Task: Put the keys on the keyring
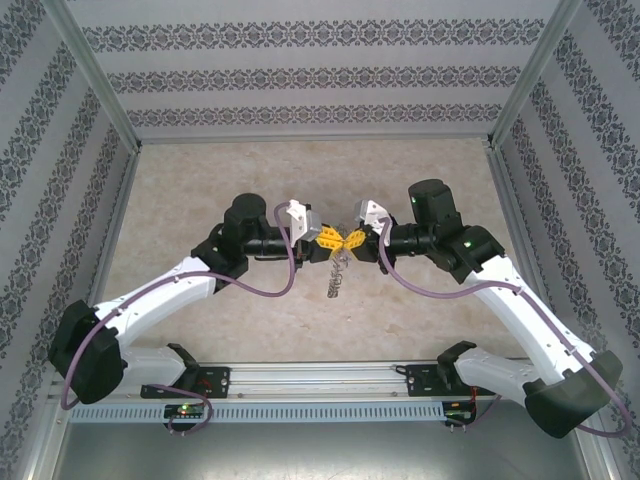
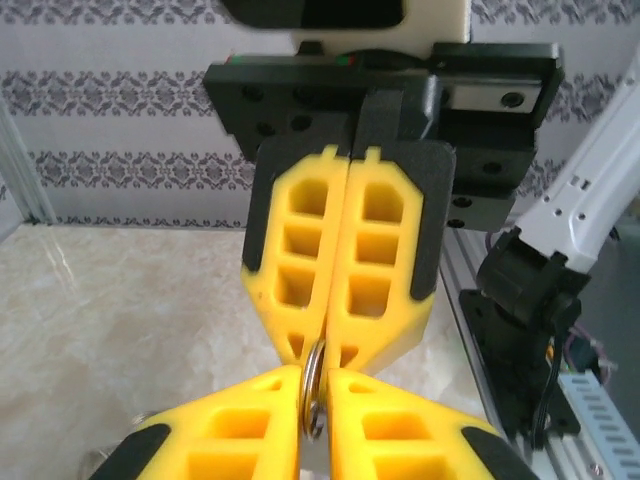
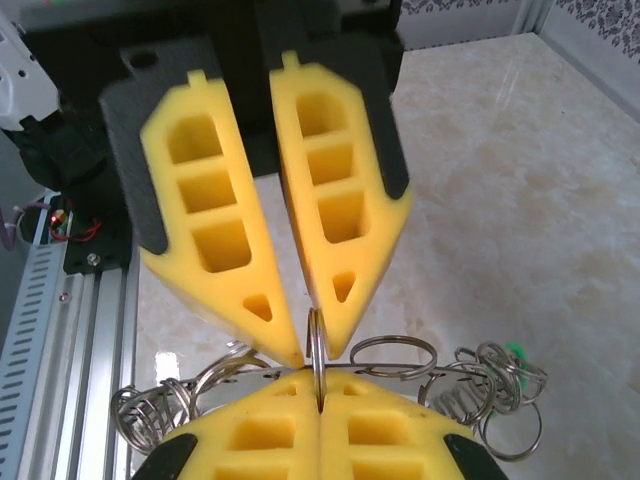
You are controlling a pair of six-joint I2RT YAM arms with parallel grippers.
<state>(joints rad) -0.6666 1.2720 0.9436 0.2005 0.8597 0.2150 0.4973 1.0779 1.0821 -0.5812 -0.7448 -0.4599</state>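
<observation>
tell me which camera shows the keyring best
Right wrist. There the keyring fans out as many silvery loops on both sides of the right gripper, which pinches one loop. Left wrist gives a thin ring edge between yellow fingertips; top external, a small grey bunch hanging.

Yellow jaws, silvery keyring [image 3: 317, 355] (grey-patterned walls [image 1: 320, 75], beige table [image 1: 200, 180]).

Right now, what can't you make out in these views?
Top view: hanging cluster too small to tell keys from rings.
Left wrist: pinched ring mostly hidden between the left end effector fingers.
Right wrist: right end effector covers the cluster's middle; green bit among rings, too small to identify.
</observation>
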